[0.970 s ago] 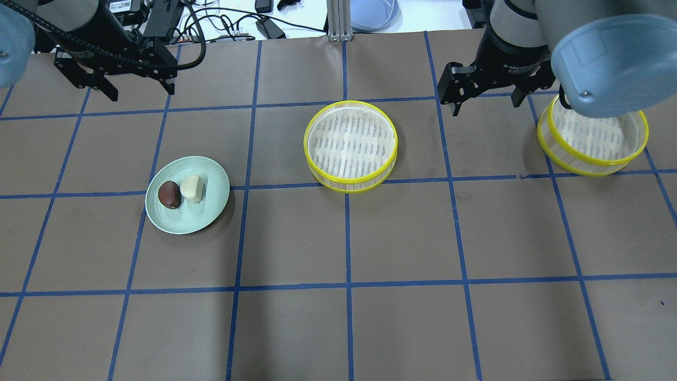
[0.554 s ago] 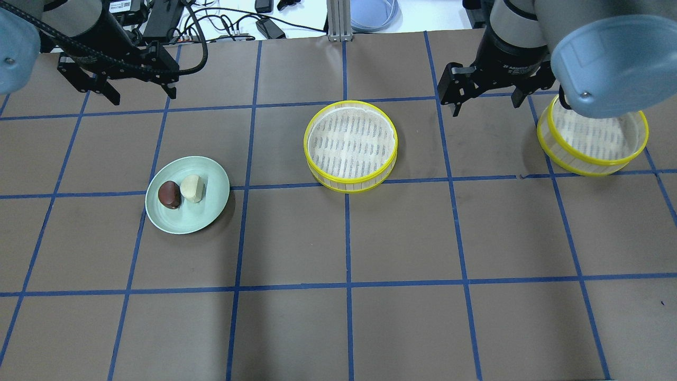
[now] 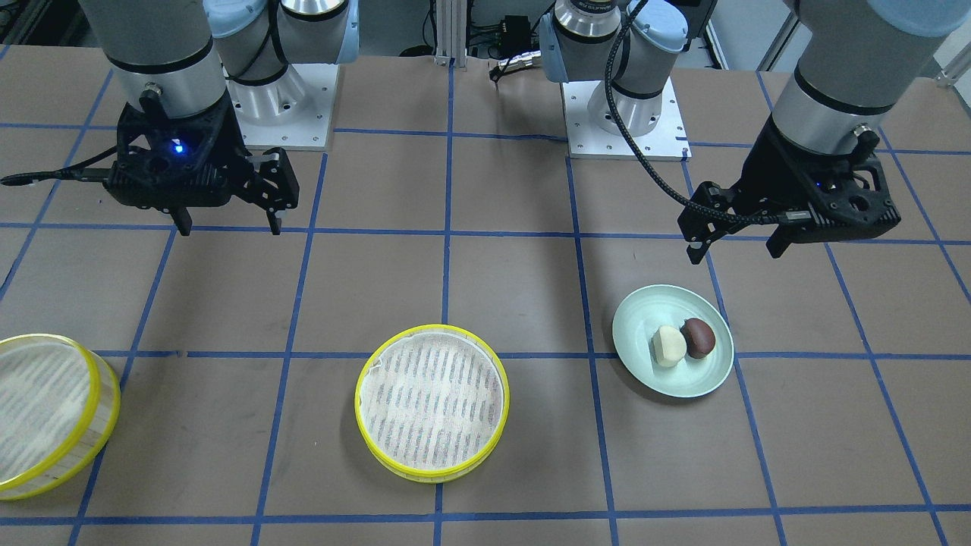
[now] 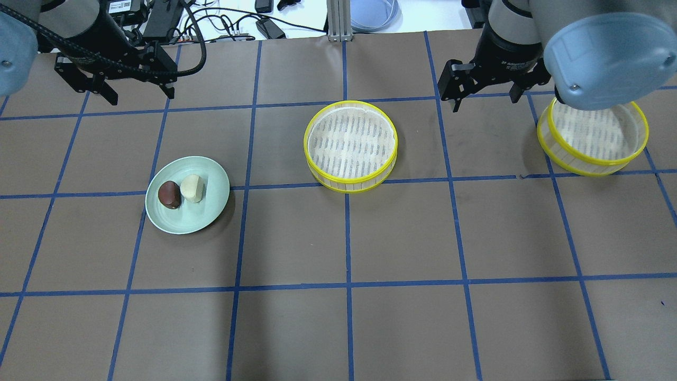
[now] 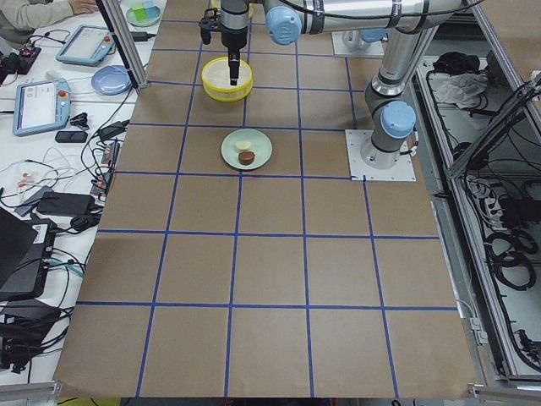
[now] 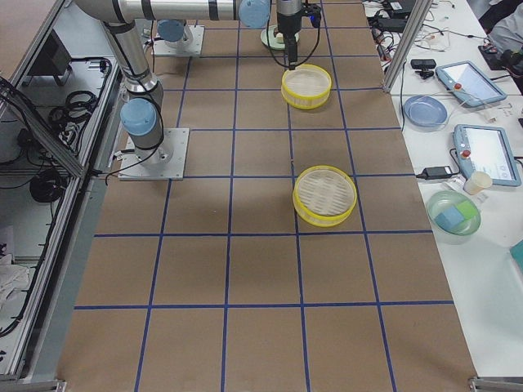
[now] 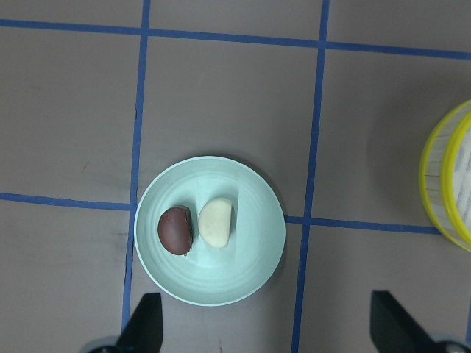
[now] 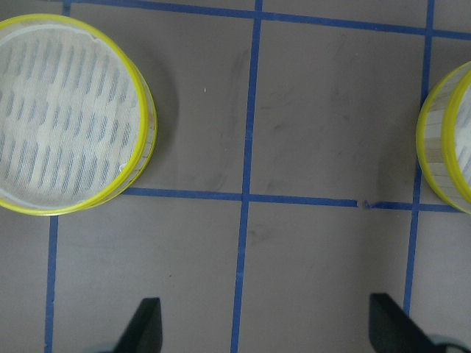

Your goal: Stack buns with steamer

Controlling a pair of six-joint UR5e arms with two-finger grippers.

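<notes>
A cream-white bun [image 4: 191, 188] and a dark reddish-brown bun [image 4: 169, 194] lie side by side on a pale green plate [image 4: 211, 177]. They also show in the left wrist view as the cream bun [image 7: 216, 223] and brown bun [image 7: 176, 230]. One yellow-rimmed steamer tier [image 4: 350, 145] stands empty at the table's middle. The second tier [image 4: 595, 137] stands at the right, partly hidden by my right arm. My left gripper [image 4: 142, 97] is open and empty, high behind the plate. My right gripper [image 4: 485, 103] is open and empty, between the two tiers.
The table is brown paper with blue tape grid lines. Cables and devices [image 4: 227, 24] and a blue bowl [image 4: 373, 13] lie beyond its far edge. The two arm bases [image 3: 626, 114] stand at the robot's side. A bench with tablets [image 6: 470, 151] runs along the table's far edge.
My right arm has shifted slightly. My right arm's elbow has moved up and left, showing more of the right tier. Buns, plate and tiers have not moved.
</notes>
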